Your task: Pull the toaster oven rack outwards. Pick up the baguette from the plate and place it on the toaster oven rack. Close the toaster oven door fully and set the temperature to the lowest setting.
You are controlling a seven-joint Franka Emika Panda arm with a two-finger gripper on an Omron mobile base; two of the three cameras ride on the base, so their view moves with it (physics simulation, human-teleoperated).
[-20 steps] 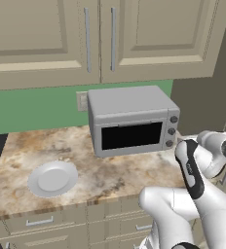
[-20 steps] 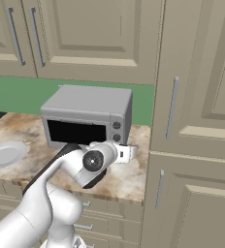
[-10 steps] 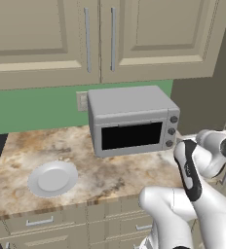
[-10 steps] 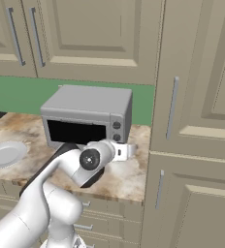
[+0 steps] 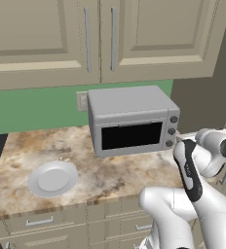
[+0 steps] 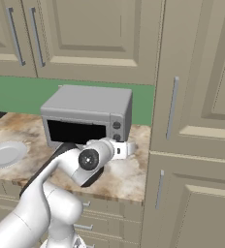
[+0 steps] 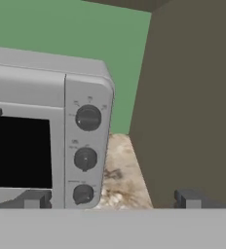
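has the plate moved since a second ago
No. The plate lies at the same spot on the counter, left of and in front of the toaster oven, as it did in the earlier left base views.

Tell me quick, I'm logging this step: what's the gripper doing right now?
Gripper: open, holding nothing, fingertips spread wide in front of the toaster oven knobs.

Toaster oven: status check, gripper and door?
Gripper open, empty, facing the knobs. Toaster oven door shut. Plate bare, no baguette. Nothing in the way.
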